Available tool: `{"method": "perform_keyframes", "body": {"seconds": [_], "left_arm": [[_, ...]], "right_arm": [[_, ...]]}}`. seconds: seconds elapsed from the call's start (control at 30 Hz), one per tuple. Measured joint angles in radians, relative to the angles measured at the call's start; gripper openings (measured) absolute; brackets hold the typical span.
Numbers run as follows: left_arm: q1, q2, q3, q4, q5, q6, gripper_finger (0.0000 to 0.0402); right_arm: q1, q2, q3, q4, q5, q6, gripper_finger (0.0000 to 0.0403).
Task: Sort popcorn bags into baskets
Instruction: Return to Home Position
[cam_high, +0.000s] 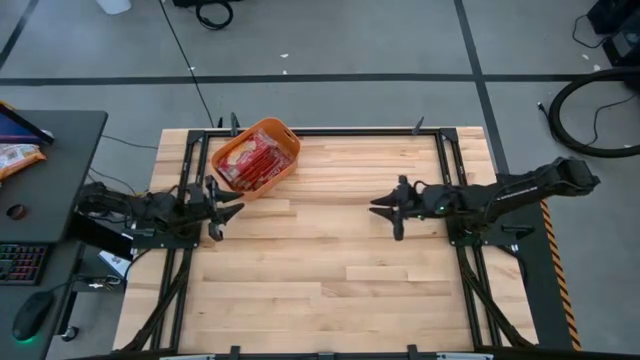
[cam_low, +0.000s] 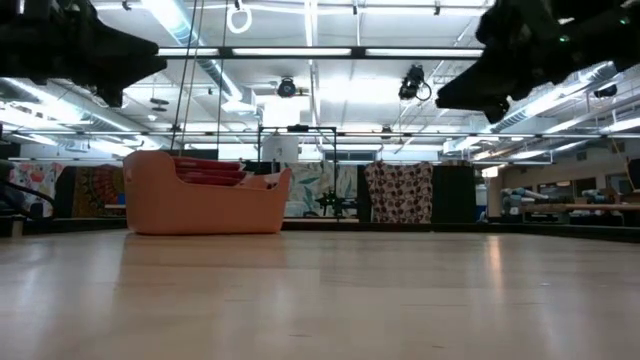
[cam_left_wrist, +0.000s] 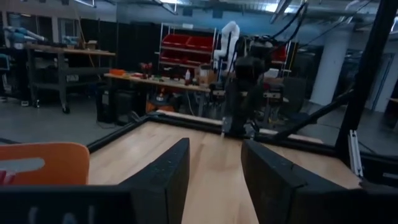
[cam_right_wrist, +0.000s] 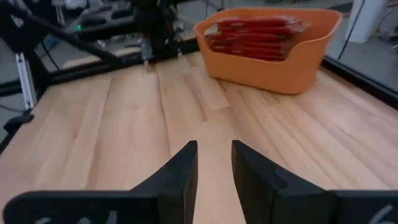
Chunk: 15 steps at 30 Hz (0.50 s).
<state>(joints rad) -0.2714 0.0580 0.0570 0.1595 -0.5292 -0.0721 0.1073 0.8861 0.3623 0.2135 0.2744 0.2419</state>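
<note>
The orange basket stands on the table's far left part, holding several red popcorn bags stacked inside; it also shows in the low view and the right wrist view. My left gripper hovers open and empty just near of the basket, at the table's left. My right gripper hovers open and empty at the table's right middle, pointing left. In the left wrist view only the basket's rim shows beside my left gripper.
A black desk with a keyboard, a mouse and a paler orange-and-white packet stands left of the table. Black frame rails run along the table's edges. Bare wooden tabletop lies between the arms and toward the near edge.
</note>
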Motion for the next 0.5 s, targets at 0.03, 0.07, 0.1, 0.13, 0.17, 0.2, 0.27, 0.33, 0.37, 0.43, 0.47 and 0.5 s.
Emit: {"method": "perform_keyframes", "body": {"seconds": [0.03,0.07,0.1,0.13,0.17,0.2,0.27,0.33,0.37,0.43,0.47,0.5], "left_arm": [[0.000,-0.012,0.000,-0.016,0.001,-0.001,0.0148],[0.000,-0.018,0.000,-0.022,0.002,-0.004,0.0148],[0.000,-0.022,0.000,-0.031,0.003,-0.011,0.0148],[0.000,-0.023,0.000,-0.044,0.003,-0.021,0.0148],[0.000,-0.022,0.000,-0.052,0.003,-0.028,0.0148],[-0.001,-0.021,0.000,-0.061,0.003,-0.037,0.0148],[-0.001,-0.020,0.000,-0.075,0.003,-0.053,0.0148],[-0.002,-0.019,0.000,-0.089,0.004,-0.069,0.0148],[-0.002,-0.020,0.000,-0.091,0.005,-0.071,0.0148],[-0.002,-0.020,0.000,-0.098,0.004,-0.073,0.0148],[-0.002,-0.020,0.000,-0.100,0.005,-0.073,0.0148],[-0.002,-0.020,0.000,-0.099,0.004,-0.073,0.0148]], "right_arm": [[0.001,-0.025,-0.020,0.010,0.010,0.005,0.0103],[0.003,-0.048,-0.041,0.025,0.023,0.013,0.0103],[0.004,-0.072,-0.066,0.047,0.037,0.018,0.0103],[0.004,-0.091,-0.091,0.068,0.048,0.023,0.0103],[0.004,-0.106,-0.115,0.098,0.055,0.027,0.0103],[0.004,-0.120,-0.141,0.129,0.059,0.029,0.0103],[0.004,-0.146,-0.186,0.192,0.068,0.029,0.0103],[0.004,-0.169,-0.226,0.240,0.078,0.029,0.0103],[0.004,-0.181,-0.240,0.243,0.085,0.028,0.0103],[0.004,-0.206,-0.262,0.243,0.099,0.029,0.0103],[0.004,-0.222,-0.272,0.243,0.100,0.028,0.0103],[0.004,-0.238,-0.281,0.244,0.100,0.028,0.0103]]}}
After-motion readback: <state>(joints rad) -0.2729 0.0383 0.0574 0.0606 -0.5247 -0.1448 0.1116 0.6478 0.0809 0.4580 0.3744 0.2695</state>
